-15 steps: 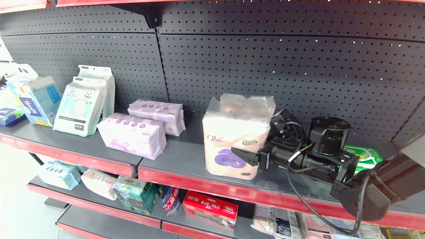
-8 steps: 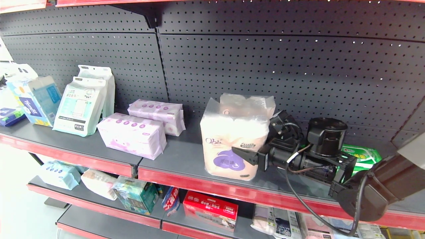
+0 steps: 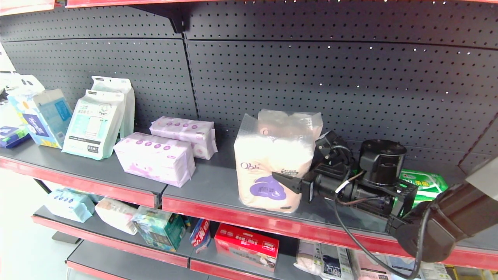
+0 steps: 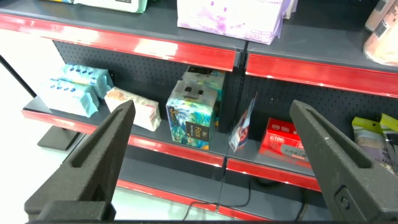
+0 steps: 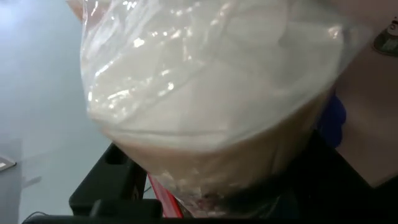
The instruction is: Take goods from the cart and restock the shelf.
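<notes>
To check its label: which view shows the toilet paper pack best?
The head view: the toilet paper pack stands almost whole on the shelf, front print visible. The right wrist view gives a close patch of its wrap; the left wrist view catches one corner.

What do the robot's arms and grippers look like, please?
The right arm is black, with a round cylindrical joint housing at the wrist and a black cable looping along it, bearing a small white band. The right gripper has a tapered, wedge-shaped black finger. The left gripper has two broad matte dark grey fingers narrowing toward the tips.
</notes>
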Tool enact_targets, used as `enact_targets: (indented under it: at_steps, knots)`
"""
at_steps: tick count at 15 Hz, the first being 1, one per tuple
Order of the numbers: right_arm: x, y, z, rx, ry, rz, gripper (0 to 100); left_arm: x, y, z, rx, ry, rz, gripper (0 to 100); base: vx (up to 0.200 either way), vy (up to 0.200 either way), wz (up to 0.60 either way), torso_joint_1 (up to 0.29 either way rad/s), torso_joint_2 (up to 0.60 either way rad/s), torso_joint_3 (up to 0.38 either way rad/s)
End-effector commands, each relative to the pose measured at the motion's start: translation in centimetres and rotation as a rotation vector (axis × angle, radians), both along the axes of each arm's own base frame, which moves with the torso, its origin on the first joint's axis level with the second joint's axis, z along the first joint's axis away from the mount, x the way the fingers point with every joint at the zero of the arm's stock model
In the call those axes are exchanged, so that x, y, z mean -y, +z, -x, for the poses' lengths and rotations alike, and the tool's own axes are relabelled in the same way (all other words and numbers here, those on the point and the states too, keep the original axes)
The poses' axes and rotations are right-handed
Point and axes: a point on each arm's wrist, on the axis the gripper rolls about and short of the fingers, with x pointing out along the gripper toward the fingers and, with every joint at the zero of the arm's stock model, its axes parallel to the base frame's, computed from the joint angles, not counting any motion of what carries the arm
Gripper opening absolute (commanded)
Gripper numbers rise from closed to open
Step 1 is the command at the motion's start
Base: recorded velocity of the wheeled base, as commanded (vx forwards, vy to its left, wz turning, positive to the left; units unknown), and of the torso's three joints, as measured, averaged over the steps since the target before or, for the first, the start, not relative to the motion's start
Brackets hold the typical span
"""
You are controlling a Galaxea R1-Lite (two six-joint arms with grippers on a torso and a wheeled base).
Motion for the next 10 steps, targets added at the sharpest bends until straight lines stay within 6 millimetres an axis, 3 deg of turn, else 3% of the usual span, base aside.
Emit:
enact_targets:
  at_steps: [1,10]
  knots:
    - [0.0,0.13,0.1,0.0,0.002,-0.002,0,0.0,0.0,-0.01,-0.001,0.001,0.0,100,0.0,0.0,0.0,0.0,0.0,0.0]
    - [-0.04,0.63,0.48,0.007,-0.027,-0.009,0,0.0,0.0,-0.01,-0.001,0.0,0.0,100,0.0,0.0,0.0,0.0,0.0,0.0]
